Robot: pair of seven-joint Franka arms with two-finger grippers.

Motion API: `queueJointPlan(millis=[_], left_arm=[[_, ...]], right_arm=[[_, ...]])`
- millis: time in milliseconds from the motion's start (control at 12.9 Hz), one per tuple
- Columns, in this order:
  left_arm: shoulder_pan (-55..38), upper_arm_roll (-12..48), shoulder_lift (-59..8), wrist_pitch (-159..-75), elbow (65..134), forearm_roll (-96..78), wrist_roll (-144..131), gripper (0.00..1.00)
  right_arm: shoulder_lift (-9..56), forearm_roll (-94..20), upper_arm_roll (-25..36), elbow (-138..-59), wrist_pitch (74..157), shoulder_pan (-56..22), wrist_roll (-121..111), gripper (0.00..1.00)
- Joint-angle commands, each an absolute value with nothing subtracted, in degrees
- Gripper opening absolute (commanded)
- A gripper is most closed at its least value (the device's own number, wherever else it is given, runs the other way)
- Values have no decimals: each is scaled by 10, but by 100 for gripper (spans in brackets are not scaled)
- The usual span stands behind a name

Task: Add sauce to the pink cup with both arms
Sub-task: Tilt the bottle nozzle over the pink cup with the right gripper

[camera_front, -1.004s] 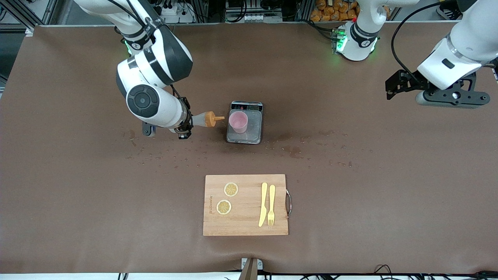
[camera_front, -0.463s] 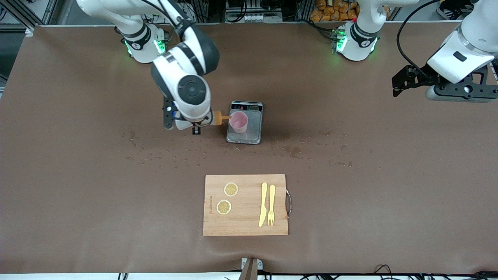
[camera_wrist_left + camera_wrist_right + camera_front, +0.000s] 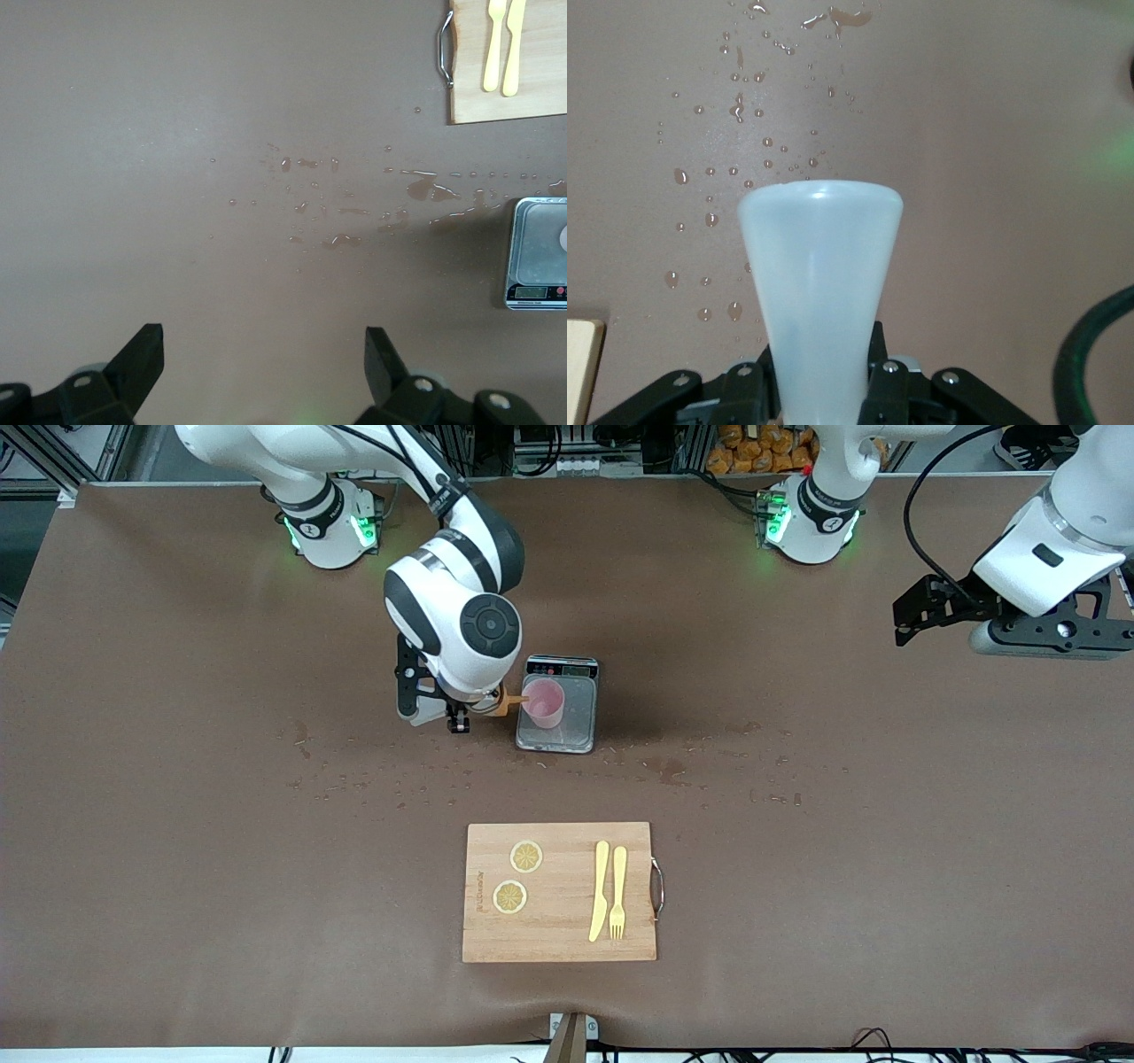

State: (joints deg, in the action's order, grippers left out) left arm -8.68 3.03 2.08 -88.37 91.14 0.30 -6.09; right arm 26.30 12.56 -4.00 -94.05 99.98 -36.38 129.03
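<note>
Moved since earlier: right arm swung in toward the scale, so the sauce nozzle that sat just short of the cup now reaches the cup's rim; left arm drifted slightly toward its end of the table, then held.
right gripper point(image 3: 461, 710): over the table just beside the scale, on the right arm's end; fingers pinched on the sauce bottle body, as the right wrist view shows point(image 3: 824, 390).
sauce point(image 3: 501, 702): tipped on its side, orange nozzle pointing at the cup, tip at or just over the rim at about the cup's 9 o'clock seen from the front camera; whether they touch I cannot tell. Whitish body fills the right wrist view point(image 3: 819, 283).
pink cup point(image 3: 543, 701): upright on the scale tray, toward the edge nearest the right gripper.
scale point(image 3: 558, 731): mid-table, display edge toward the robot bases.
left gripper point(image 3: 930, 607): up in the air over bare table at the left arm's end, waiting; fingers spread wide, nothing between them point(image 3: 257, 372).
cutting board point(image 3: 560, 948): nearer the front camera than the scale; two lemon slices point(image 3: 526, 856), plus a yellow knife point(image 3: 600, 890) and fork point(image 3: 617, 893) side by side.
table point(image 3: 177, 868): brown cover, droplets point(image 3: 372, 784) scattered between scale and board.
</note>
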Motion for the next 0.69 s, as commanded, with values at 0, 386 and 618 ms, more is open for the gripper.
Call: queueJointPlan(millis=[0, 386, 618], left_arm=[[-83, 27, 26, -880, 908, -17, -57, 100], [-87, -1, 27, -880, 908, -40, -53, 100], [-85, -1, 30, -880, 909, -40, -52, 100]], right_arm=[[276, 154, -33, -919, 977, -380, 1308, 30], [292, 163, -33, -917, 969, -403, 1315, 30], [292, 163, -33, -917, 969, -404, 1314, 20]])
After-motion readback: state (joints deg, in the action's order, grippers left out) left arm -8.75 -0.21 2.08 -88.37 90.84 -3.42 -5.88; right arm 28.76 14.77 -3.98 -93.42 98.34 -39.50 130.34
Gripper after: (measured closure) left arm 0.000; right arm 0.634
